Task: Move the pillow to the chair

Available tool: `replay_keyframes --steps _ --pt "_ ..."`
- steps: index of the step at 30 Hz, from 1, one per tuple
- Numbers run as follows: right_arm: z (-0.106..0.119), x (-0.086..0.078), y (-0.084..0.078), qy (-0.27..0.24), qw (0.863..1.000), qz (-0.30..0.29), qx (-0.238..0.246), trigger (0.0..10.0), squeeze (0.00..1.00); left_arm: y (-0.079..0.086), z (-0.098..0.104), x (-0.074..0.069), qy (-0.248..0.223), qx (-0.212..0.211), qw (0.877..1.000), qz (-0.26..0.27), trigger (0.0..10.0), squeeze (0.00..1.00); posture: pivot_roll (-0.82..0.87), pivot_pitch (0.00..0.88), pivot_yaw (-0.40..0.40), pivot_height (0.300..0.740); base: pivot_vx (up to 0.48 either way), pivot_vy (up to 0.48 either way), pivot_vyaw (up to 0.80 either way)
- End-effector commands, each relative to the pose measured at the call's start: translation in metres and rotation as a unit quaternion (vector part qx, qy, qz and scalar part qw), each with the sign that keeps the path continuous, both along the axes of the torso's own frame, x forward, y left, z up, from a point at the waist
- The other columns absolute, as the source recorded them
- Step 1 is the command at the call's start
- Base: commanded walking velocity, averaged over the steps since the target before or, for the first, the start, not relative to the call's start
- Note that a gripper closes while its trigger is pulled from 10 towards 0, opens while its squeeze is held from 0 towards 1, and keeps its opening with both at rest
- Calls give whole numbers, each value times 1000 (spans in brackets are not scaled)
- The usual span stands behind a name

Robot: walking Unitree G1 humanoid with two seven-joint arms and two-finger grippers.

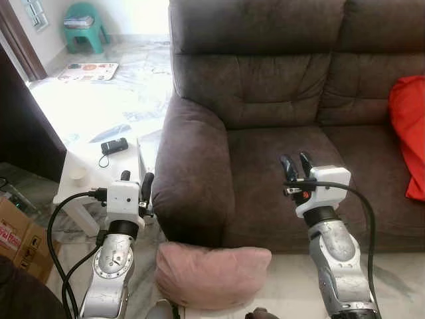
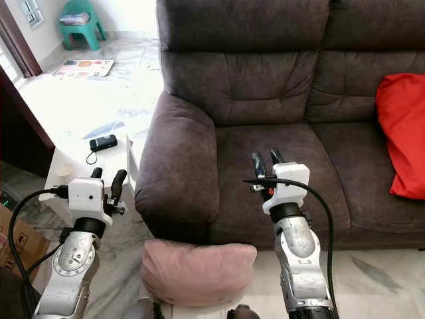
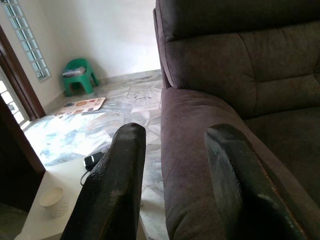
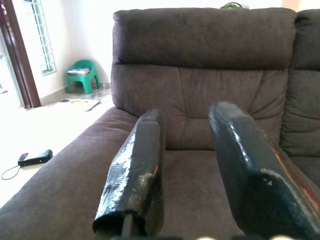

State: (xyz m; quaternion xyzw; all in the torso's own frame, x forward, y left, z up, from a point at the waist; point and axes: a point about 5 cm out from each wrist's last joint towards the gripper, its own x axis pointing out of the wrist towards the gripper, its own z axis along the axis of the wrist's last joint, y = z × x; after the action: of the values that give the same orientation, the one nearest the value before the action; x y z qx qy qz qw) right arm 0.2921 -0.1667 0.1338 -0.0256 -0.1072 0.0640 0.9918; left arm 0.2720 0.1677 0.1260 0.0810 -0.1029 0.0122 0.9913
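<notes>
A pink pillow [image 1: 211, 274] lies low in front of me, against the front of the dark brown sofa [image 1: 265, 100], between my two arms. My left gripper [image 1: 135, 177] is raised beside the sofa's armrest [image 1: 189, 166], open and holding nothing. My right gripper [image 1: 296, 163] hovers above the sofa seat [image 1: 285, 159], also open and empty. In the left wrist view the fingers [image 3: 112, 185] frame the armrest [image 3: 200, 150]. In the right wrist view the fingers [image 4: 137, 170] point at the sofa backrest [image 4: 200, 45]. A green plastic chair [image 1: 85, 25] stands far back at the left.
A white side table [image 1: 99, 166] left of the armrest carries a black device [image 1: 114, 146] and a small white cup [image 1: 78, 175]. A red cushion [image 1: 408, 133] rests on the sofa's right. A cardboard box [image 1: 16, 236] sits at the lower left. A mat [image 1: 87, 71] lies on the floor.
</notes>
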Motion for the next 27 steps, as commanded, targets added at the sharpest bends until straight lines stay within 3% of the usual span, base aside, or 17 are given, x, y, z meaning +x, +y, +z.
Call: replay_keyframes --steps 1,23,27 --pt "2 2 -1 -1 1000 1 2 10000 0 -2 4 2 -2 1 1000 -2 10000 0 -5 78 14 673 0 0 0" --pt "-3 5 2 15 1000 4 0 10000 0 -3 4 3 -2 1 1000 -5 10000 0 -7 69 17 673 0 0 0" --pt "-4 5 4 18 1000 8 1 10000 0 -3 3 3 -1 2 1000 -5 10000 0 -8 75 17 650 0 0 0"
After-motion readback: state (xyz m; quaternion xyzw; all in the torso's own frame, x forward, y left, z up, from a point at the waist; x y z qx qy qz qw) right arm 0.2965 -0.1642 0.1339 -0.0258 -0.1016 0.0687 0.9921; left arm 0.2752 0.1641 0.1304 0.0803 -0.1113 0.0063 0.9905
